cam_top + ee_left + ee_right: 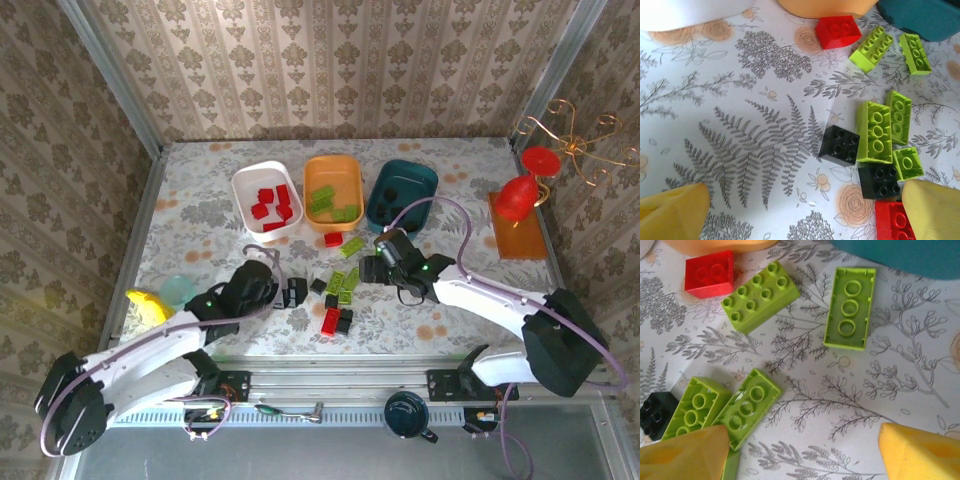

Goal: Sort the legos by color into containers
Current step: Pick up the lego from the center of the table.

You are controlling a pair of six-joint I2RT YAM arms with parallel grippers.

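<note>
Right wrist: no lego between right hand's (805,455) fingers (685,455).

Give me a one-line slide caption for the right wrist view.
Right tool open over loose lime-green bricks, a red brick and a black brick on the fern-print table.

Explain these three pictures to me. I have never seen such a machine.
Two white robot arms are bolted at the near edge of a flowered table; each ends in a two-finger gripper. The wide picture looks down from above and behind: left gripper, right gripper. The close-ups come from wrist cameras; the yellow wedges are fingers. Shallow plastic tubs stand at the back: white tub, orange tub, dark teal tub. Small red, lime-green and black plastic bricks lie loose before them. Both grippers are open, holding nothing.
</note>
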